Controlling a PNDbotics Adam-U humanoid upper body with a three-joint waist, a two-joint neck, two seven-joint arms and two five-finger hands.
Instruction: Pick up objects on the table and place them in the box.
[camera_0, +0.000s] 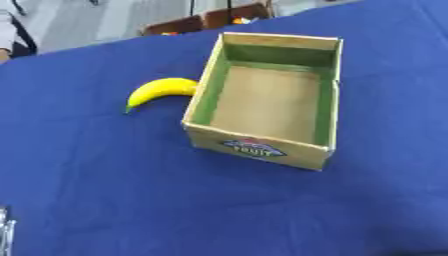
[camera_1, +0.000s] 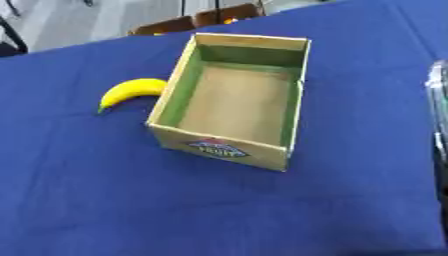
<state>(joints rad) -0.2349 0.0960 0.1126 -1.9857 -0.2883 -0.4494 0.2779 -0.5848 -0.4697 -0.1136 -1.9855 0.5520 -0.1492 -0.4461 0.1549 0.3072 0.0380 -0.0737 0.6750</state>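
A yellow banana (camera_0: 160, 90) lies on the blue tablecloth, its right end against the outside of the box's left wall. The cardboard box (camera_0: 259, 147) stands open-topped in the middle of the table, with green inner walls, a bare brown floor and a fruit label on its near wall. Nothing lies inside it. A grey sliver of my left hand (camera_0: 4, 231) shows at the lower left edge, well short of the banana. A silver and black part of my right hand (camera_1: 437, 107) shows at the right edge, to the right of the box.
The blue table (camera_0: 131, 190) runs askew, its far edge at the top. Beyond that edge stand brown crates (camera_0: 206, 21) holding something orange. A person's sleeve (camera_0: 5, 35) shows at the top left corner, off the table.
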